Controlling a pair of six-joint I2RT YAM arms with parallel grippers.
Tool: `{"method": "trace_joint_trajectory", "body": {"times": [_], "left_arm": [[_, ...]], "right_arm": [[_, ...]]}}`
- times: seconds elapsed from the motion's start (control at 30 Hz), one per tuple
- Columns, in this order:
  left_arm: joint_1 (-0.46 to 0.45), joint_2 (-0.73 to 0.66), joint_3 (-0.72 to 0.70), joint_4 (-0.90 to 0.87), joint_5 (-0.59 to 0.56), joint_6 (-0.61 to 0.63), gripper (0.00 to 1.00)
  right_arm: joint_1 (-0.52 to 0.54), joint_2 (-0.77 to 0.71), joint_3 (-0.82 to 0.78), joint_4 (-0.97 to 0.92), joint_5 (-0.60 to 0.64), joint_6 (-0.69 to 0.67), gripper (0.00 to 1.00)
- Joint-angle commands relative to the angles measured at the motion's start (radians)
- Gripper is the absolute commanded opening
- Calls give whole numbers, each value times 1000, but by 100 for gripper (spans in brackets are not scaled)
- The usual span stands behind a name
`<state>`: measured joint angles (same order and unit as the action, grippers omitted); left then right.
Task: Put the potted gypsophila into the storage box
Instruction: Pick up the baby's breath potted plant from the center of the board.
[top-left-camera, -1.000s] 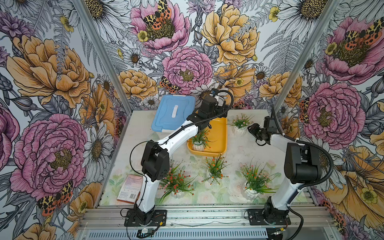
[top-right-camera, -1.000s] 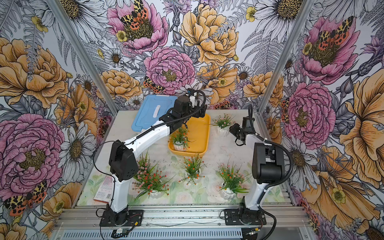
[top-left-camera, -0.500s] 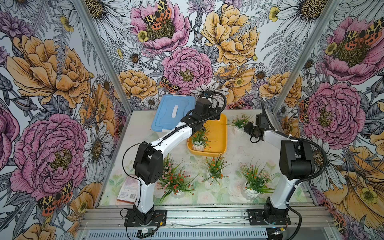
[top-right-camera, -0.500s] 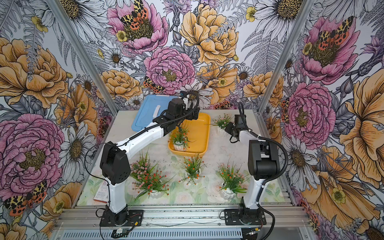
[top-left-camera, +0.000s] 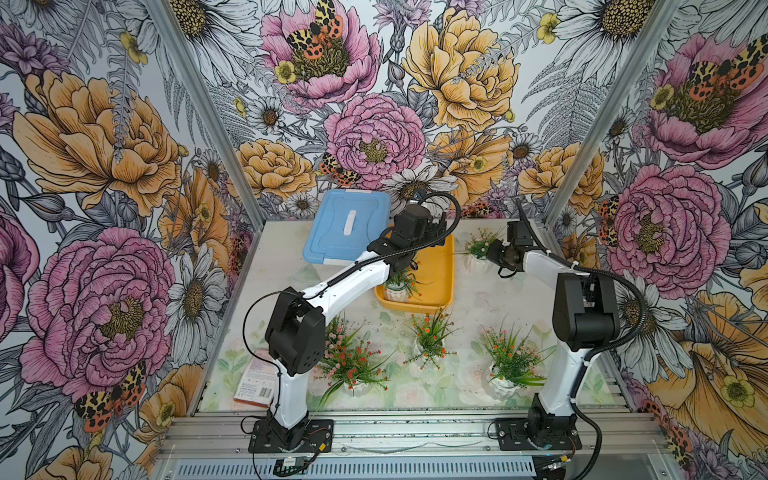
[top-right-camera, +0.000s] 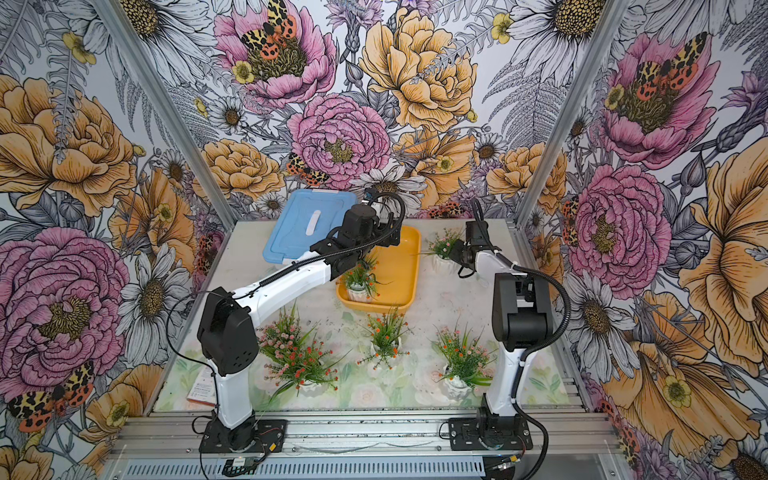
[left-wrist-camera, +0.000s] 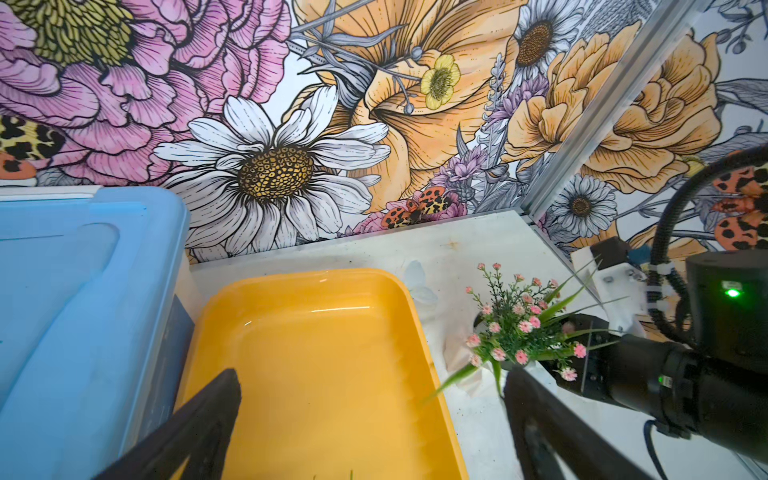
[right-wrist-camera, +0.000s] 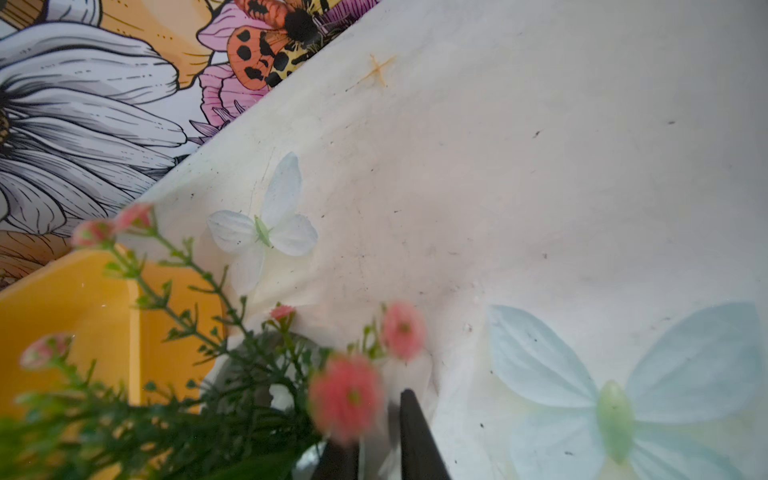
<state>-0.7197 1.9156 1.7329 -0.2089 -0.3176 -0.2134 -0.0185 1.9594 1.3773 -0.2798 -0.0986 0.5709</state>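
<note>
Right tool (top-left-camera: 493, 254) is closed onto the white pot of the pink-flowered potted gypsophila (top-left-camera: 478, 249), and its fingertips (right-wrist-camera: 415, 432) pinch the rim just under the blossoms. That pot is on the tabletop (top-left-camera: 478, 299), outside the yellow-orange storage box (top-left-camera: 440, 270), just beside its right long wall and near its far end. Whether the base has left the surface cannot be told. Left tool (left-wrist-camera: 370, 415) hangs over the far half of the box with its jaws spread wide, gripping nothing. One planted pot (top-left-camera: 397, 291) sits in the box's near left corner. Three flowering pots (top-left-camera: 430, 338) stand in a row on the near tabletop. A blue-lidded bin (top-left-camera: 347, 226) lies beside the box's far left.
</note>
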Motion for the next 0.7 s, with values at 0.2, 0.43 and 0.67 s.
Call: {"method": "trace_joint_trajectory", "body": {"times": [0.2, 0.43, 0.67], "left_arm": [[-20, -85, -48, -26, -107, -61, 99], [-76, -69, -38, -41, -155, -111, 99], [-84, -63, -30, -40, -120, -86, 99]], "right_arm": [[-2, 23, 32, -112, 41, -29, 1], [-17, -89, 29, -114, 27, -108, 0], [-17, -241, -40, -112, 43, -119, 0]]}}
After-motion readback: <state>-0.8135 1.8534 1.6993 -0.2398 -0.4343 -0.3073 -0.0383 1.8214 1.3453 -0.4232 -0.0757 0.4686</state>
